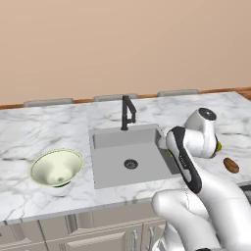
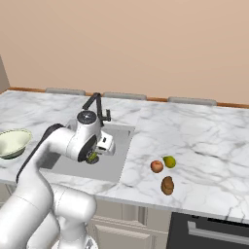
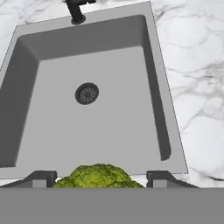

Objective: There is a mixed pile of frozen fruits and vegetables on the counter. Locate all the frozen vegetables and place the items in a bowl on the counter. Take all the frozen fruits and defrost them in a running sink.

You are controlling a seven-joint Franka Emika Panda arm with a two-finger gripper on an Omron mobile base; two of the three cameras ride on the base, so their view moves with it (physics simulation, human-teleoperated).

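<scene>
My gripper [image 3: 101, 180] is shut on the green broccoli floret [image 3: 98, 174], which sits between the two dark fingertips [image 3: 41, 178]. It hangs above the near edge of the grey sink [image 3: 122, 113], with the drain [image 3: 86, 93] further ahead. From the right base view, the gripper [image 2: 93, 155] hovers over the sink [image 2: 111, 168] with the green floret [image 2: 91, 157] peeking out. The red apple [image 2: 156, 166], yellow-green pear [image 2: 169, 161] and brown potato [image 2: 167, 185] lie together on the counter [image 2: 194, 141] right of the sink. The pale bowl [image 1: 38, 164] stands left of the sink [image 1: 117, 169].
A slim black faucet [image 1: 127, 112] rises at the sink's back edge. My own white arm [image 1: 196, 186] crosses the sink's right side and hides part of the pile; the potato [image 1: 231, 165] shows beside it. The bowl [image 2: 14, 133] sits at the far left.
</scene>
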